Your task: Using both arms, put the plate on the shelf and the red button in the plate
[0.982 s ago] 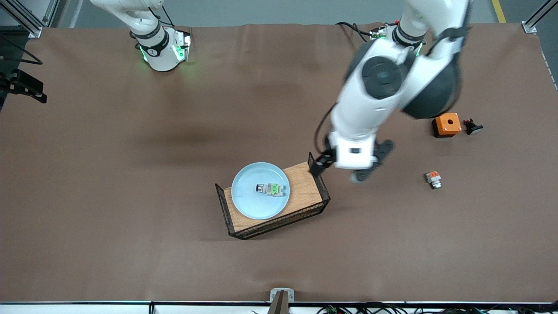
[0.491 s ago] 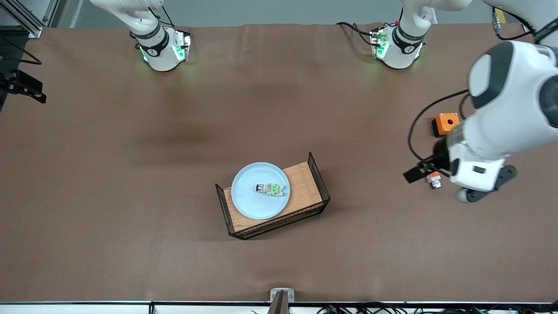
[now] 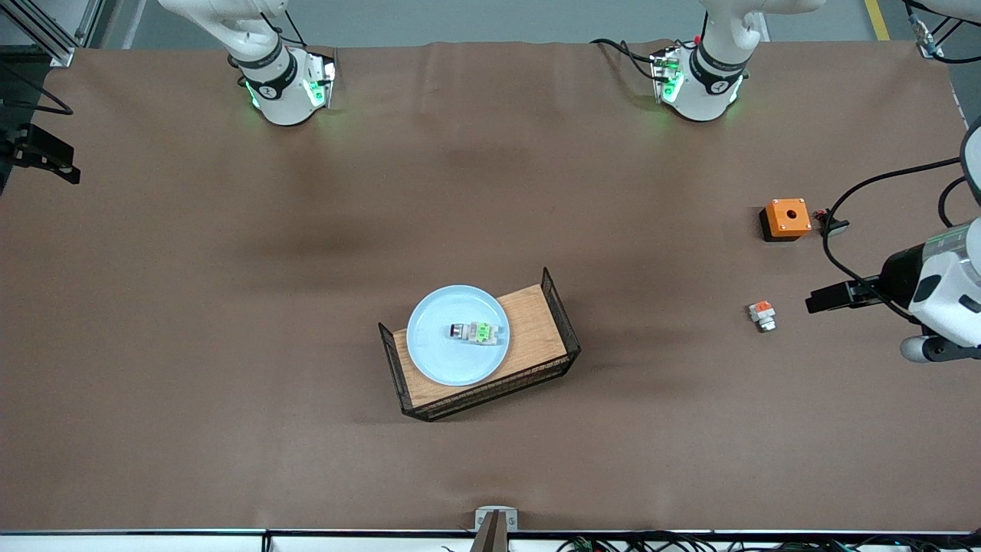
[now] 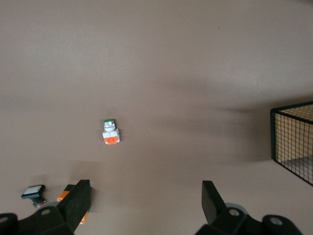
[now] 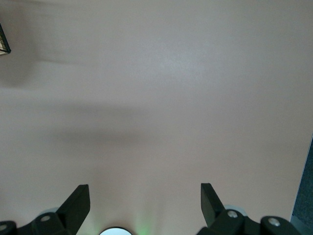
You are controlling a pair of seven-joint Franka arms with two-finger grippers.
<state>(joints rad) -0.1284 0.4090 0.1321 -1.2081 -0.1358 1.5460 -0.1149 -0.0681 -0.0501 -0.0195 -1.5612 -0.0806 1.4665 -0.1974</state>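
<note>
The one plate (image 3: 458, 335) lies flat on the wooden floor of a black wire tray (image 3: 563, 310) near the middle of the table (image 3: 230, 383). The one red button (image 3: 477, 332) lies on its side on the plate. Its long axis runs along the table from one arm's end to the other, with the green block toward the left arm's end and the dark end toward the right arm's end.

The left gripper (image 4: 144, 205) hangs in the air at the left arm's end of the table, its fingers (image 4: 78, 200) wide apart and empty, near one grey piece with an orange block (image 3: 762, 315). There is one orange box (image 3: 786, 218).

The right gripper (image 5: 144, 205) waits over bare table, fingers apart, holding nothing.
</note>
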